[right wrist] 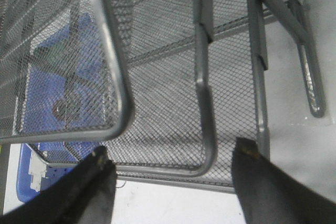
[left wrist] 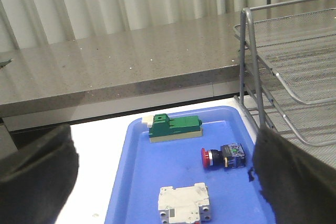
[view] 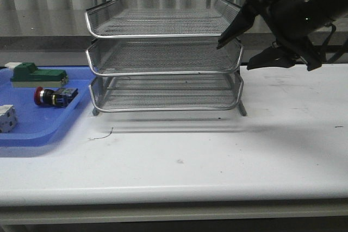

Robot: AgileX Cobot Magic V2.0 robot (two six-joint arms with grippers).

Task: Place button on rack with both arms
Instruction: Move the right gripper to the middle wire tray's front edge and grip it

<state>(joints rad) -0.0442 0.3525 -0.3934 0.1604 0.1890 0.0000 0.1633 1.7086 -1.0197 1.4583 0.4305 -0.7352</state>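
button [view: 53, 96] on blue tray [view: 32, 131], right pincer [view: 235, 52] apart at rack [view: 163, 58] edge, left pincer [left wrist: 157, 182] apart

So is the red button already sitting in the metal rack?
No, the button lies on the blue tray, to the left of the rack, whose shelves look empty.

Soft, even overhead light across the white table [view: 217, 150], no harsh glare. A pale shadow band lies just below the rack [view: 166, 52] in the front view, with a darker shadow under the blue tray [view: 32, 129] at lower left. The stone ledge [left wrist: 105, 66] shows a mild sheen. Wrist views look dimmer and grainy; black fingers [left wrist: 37, 177] at the bottom corners are blurred, and so are the fingers [right wrist: 89, 192] under the mesh.
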